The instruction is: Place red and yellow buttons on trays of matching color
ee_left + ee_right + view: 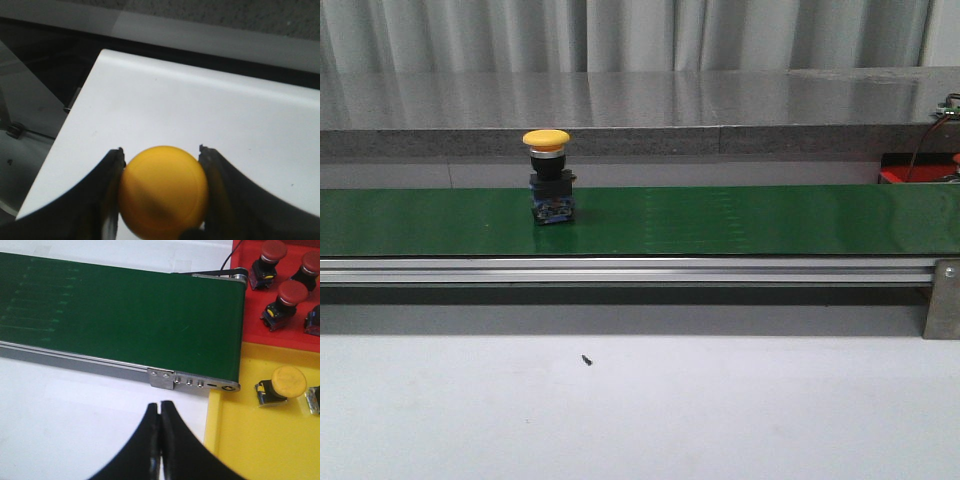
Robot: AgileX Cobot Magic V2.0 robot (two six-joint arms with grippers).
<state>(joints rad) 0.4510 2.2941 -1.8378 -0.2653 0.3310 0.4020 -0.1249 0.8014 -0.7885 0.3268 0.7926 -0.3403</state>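
Observation:
A yellow button (548, 176) stands upright on the green conveyor belt (720, 220), left of centre; no gripper shows in the front view. My left gripper (161, 149) is shut on the cap of another yellow button (163, 192), held over a white surface (175, 100). My right gripper (160, 404) is shut and empty above the white table, just before the belt's end. Beside it lies the yellow tray (250, 440) holding a yellow button (287, 381). The red tray (252, 315) beyond holds several red buttons (291, 293).
The belt's aluminium rail (620, 268) runs along its near side, with an end bracket (192, 381) next to the yellow tray. A corner of the red tray (905, 176) and wires show at far right. A small dark speck (586, 359) lies on the white table.

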